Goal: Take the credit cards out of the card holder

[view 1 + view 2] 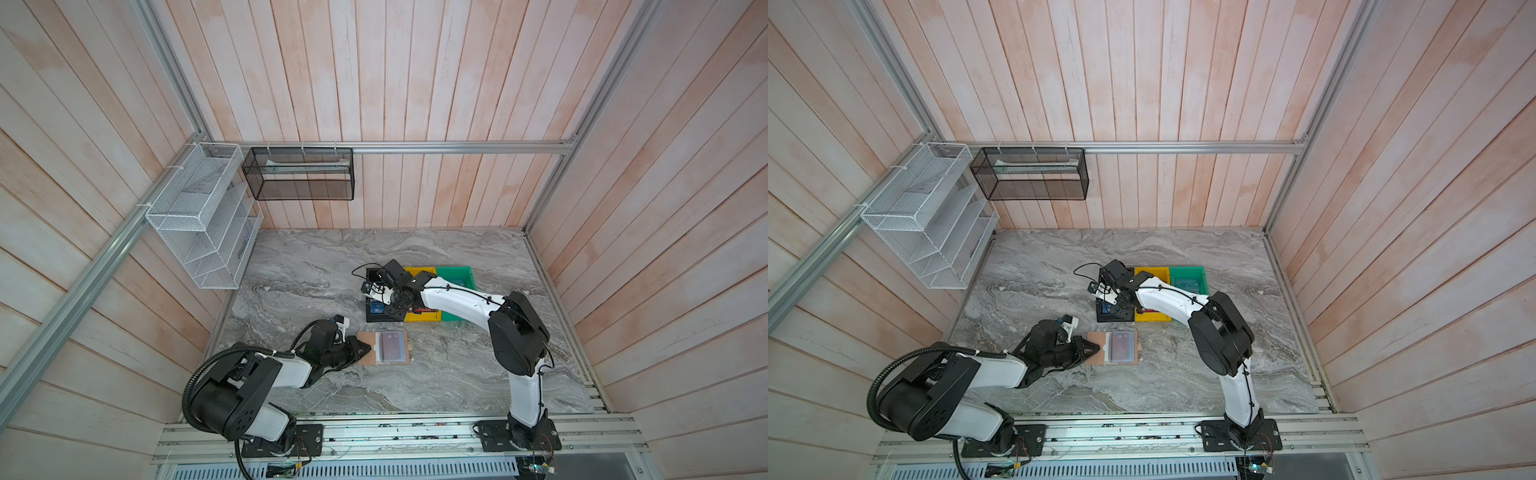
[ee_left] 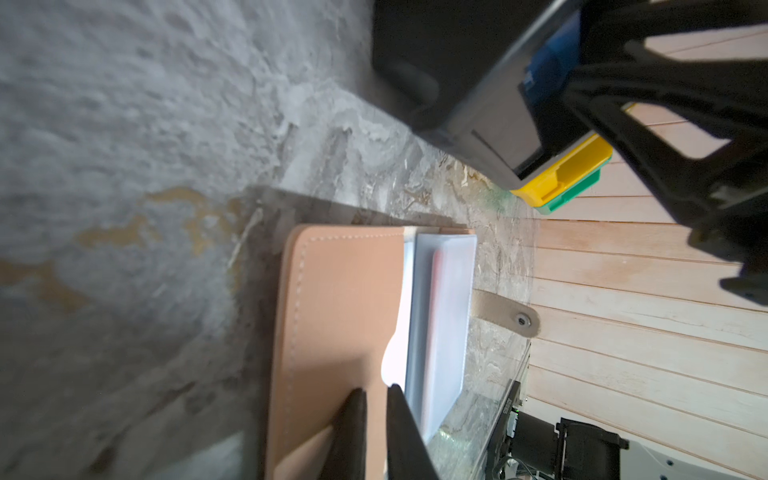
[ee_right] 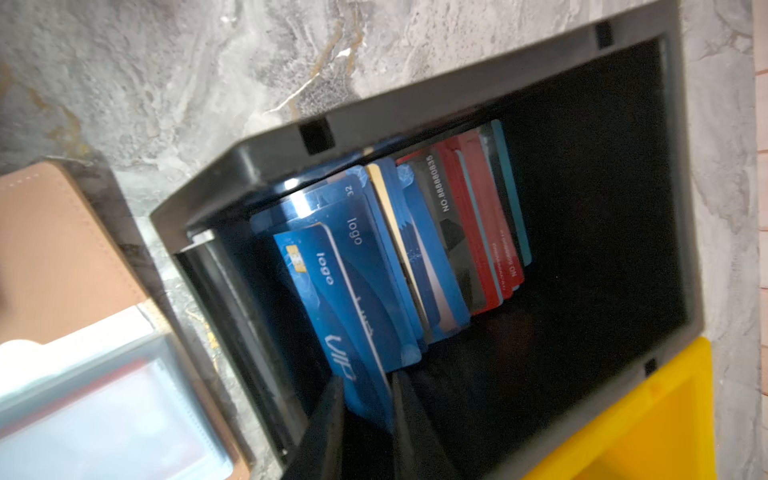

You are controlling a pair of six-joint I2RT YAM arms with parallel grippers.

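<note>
The card holder (image 1: 384,348) lies open on the worktop (image 1: 316,266), near the black bin (image 3: 270,162). Its clear sleeves (image 2: 440,316) face up, and a reddish card (image 1: 392,347) shows dimly inside. The left claw (image 2: 376,415) sits at its tan cover, jaws nearly together; whether it pinches the cover I cannot tell. Credit cards (image 3: 457,232) stand in a row in the bin. The right claw (image 3: 368,415) reaches in, jaws slightly parted around a blue card (image 3: 332,291) marked VIP.

In a top view the white right arm (image 1: 453,297) hides much of the black plastic bin (image 1: 374,319), and the thin card (image 2: 451,307) in the clear bluish sleeve (image 2: 419,332) of the tan leather-look card holder (image 2: 340,311) is blurred, perhaps red.
</note>
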